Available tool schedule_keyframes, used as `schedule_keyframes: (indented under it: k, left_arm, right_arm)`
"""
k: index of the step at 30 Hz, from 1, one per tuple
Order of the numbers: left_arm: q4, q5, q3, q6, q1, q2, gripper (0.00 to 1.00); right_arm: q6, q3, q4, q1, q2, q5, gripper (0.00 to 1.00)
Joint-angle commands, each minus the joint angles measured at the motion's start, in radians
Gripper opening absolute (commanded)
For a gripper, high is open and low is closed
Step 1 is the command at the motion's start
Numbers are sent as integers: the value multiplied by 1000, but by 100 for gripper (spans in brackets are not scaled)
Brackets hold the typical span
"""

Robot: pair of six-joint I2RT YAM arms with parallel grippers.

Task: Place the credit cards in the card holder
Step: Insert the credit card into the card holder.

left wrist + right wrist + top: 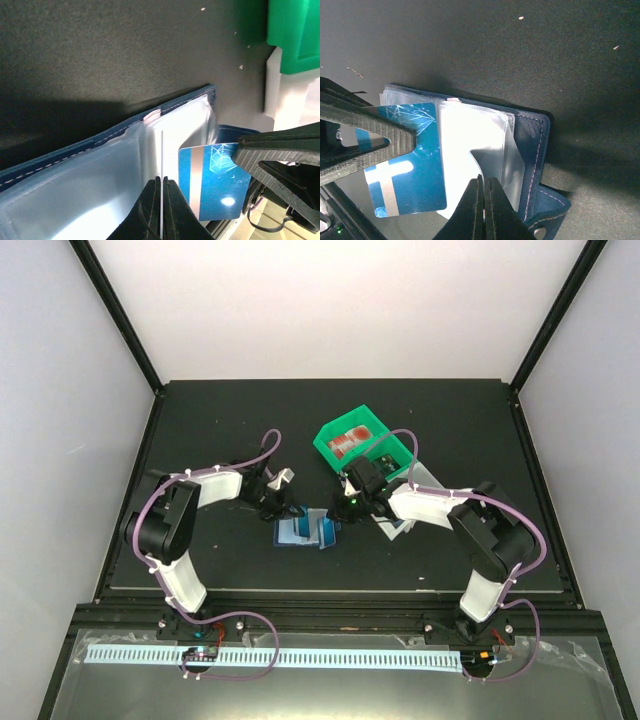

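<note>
The card holder (300, 532) lies open on the black table, its clear pockets facing up; it also shows in the left wrist view (175, 102) and the right wrist view (530, 145). My left gripper (277, 505) (162, 179) is shut on a thin card seen edge-on over the pockets. In the right wrist view this is a blue credit card (420, 170) between the left fingers (370, 130). My right gripper (352, 505) (484, 179) is shut on a blue card. In the left wrist view this card (215, 190) shows between the right fingers.
A green bin (325, 445) (295, 30) stands behind the right gripper with a red-and-white card (352, 438) in it. A white bin (428, 475) (285, 95) sits beside it, under the right arm. Black frame posts stand at the table's back corners.
</note>
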Motion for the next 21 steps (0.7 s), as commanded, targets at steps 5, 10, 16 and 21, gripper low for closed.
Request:
schedule_keyframes:
  k: [5,10,16,21]
  left_arm:
    - [26,17,-11,6,2,24,1]
    - [-9,-5,-5,23,4,-25,2]
    - [-47,-29,8,40,4,-32,2]
    - [-27,-12,9,28,4,-17,2]
  right_arm:
    - [5,-4,-30,-3,18,47,1]
    - [4,2,-65,-3,19,86,1]
    - [5,12,-109,-3,19,138,1]
    - [2,13,-113,-3,18,137,1]
